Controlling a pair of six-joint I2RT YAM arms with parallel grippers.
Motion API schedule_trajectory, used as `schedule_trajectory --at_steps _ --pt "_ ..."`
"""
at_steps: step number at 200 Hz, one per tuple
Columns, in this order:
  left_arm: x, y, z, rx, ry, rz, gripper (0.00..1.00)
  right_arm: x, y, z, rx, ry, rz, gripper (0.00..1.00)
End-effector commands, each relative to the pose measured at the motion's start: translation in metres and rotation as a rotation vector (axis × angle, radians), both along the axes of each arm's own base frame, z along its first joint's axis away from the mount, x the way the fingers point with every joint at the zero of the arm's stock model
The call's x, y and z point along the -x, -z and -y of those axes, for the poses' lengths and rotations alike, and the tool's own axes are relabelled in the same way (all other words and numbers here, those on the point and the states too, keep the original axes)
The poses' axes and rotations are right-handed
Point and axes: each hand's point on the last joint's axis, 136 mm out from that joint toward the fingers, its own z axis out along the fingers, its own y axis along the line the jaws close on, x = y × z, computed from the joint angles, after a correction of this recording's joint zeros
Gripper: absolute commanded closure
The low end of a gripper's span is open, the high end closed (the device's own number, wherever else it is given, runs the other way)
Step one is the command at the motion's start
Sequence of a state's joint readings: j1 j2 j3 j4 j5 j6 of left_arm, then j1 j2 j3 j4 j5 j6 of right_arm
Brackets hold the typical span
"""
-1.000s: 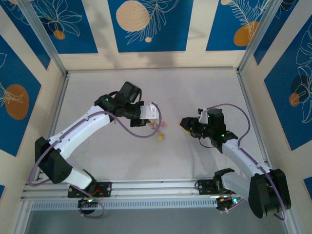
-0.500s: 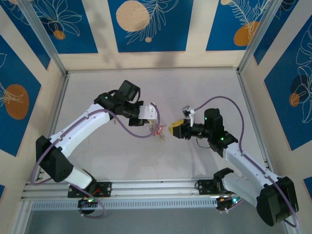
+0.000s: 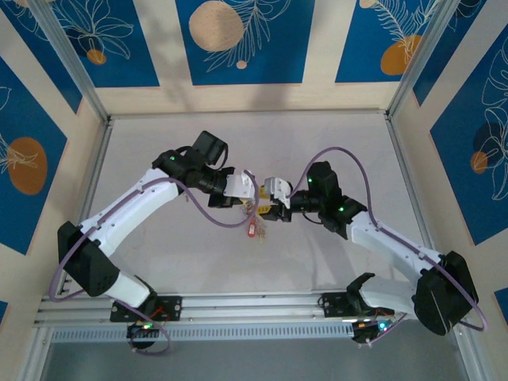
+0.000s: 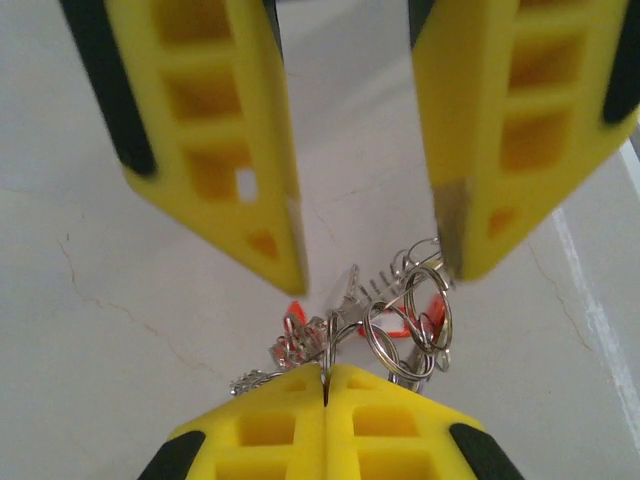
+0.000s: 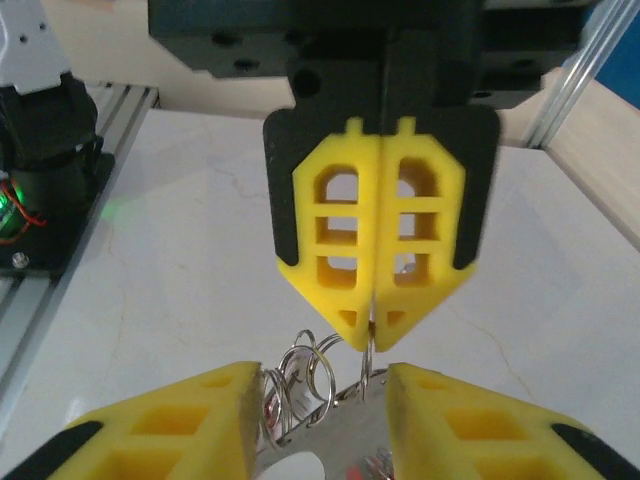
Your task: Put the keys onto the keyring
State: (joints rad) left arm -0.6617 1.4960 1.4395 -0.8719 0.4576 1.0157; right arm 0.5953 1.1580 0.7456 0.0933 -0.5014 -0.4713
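Centre frame, seen from overhead, the left gripper (image 3: 244, 189) is clamped on the thin grey hoop keyring (image 4: 328, 345), where small silvery keys (image 4: 395, 320) and a red tag (image 4: 296, 312) dangle. The right gripper (image 4: 370, 275) has its jaws part-way apart and empty, close to the bunch of rings. It likely needs the key's hole squared to the hoop's end before threading.

white arms (image 3: 135, 198), black joints (image 3: 210, 151), purple cables (image 3: 333, 149), green lights (image 3: 340, 209); yellow latticed pincer fingers (image 5: 340, 240).

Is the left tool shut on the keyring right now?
Shut. The left tool shows no gap between its fingers, which pinch the keyring.
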Motion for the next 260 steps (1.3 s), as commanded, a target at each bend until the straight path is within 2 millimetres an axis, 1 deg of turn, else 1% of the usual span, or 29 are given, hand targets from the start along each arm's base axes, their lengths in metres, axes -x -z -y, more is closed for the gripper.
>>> schedule_trajectory --at_steps 1,25,42,94,121,148,164,176,184,189,192,196,200,203,213,233,260 --pt "0.002 -0.022 0.01 0.087 0.036 0.002 1.0 -0.011 -0.008 -0.005 0.007 0.021 0.096 0.66" --pt "0.004 -0.024 0.011 0.099 0.039 -0.005 1.0 -0.017 -0.001 -0.004 0.041 0.057 0.103 0.71" --pt "0.005 -0.025 0.012 0.105 0.047 -0.01 1.0 -0.019 0.002 -0.003 0.048 0.081 0.1 0.71" --pt "0.003 -0.023 0.014 0.1 0.049 0.0 1.0 -0.016 0.003 -0.007 0.033 0.079 0.076 0.77" --pt "0.003 -0.024 0.015 0.11 0.052 0.001 1.0 -0.017 0.005 -0.009 0.032 0.076 0.077 0.84" --pt "0.003 -0.026 0.018 0.132 0.054 -0.002 1.0 -0.018 0.008 -0.011 0.042 0.072 0.065 0.86" --pt "0.003 -0.028 0.019 0.146 0.051 0.009 1.0 -0.019 0.009 -0.012 0.039 0.07 0.063 0.91" --pt "0.003 -0.028 0.018 0.152 0.052 0.016 1.0 -0.02 0.008 -0.013 0.038 0.067 0.063 1.0" --pt "0.005 -0.028 0.017 0.154 0.054 0.016 1.0 -0.02 0.009 -0.013 0.032 0.067 0.059 1.0" --pt "0.006 -0.028 0.017 0.155 0.058 0.02 0.92 -0.019 0.007 -0.013 0.022 0.066 0.061 1.0" --pt "0.007 -0.028 0.016 0.153 0.058 0.019 0.83 -0.02 0.007 -0.012 0.015 0.068 0.064 1.0" --pt "0.008 -0.028 0.014 0.152 0.059 0.022 0.75 -0.02 0.006 -0.012 0.004 0.072 0.067 1.0" --pt "0.009 -0.027 0.013 0.149 0.058 0.027 0.69 -0.021 0.005 -0.011 -0.008 0.075 0.07 1.0" --pt "0.009 -0.026 0.011 0.147 0.056 0.028 0.67 -0.02 0.004 -0.01 -0.016 0.075 0.071 1.0" --pt "0.011 -0.025 0.004 0.141 0.048 0.043 0.66 -0.019 0.0 -0.007 -0.054 0.063 0.087 1.0" --pt "0.012 -0.022 -0.007 0.145 0.031 0.065 0.66 -0.012 -0.004 -0.003 -0.117 0.027 0.118 1.0" --pt "0.018 -0.022 -0.01 0.172 0.04 0.067 0.69 -0.002 -0.008 -0.002 -0.176 -0.027 0.148 1.0"
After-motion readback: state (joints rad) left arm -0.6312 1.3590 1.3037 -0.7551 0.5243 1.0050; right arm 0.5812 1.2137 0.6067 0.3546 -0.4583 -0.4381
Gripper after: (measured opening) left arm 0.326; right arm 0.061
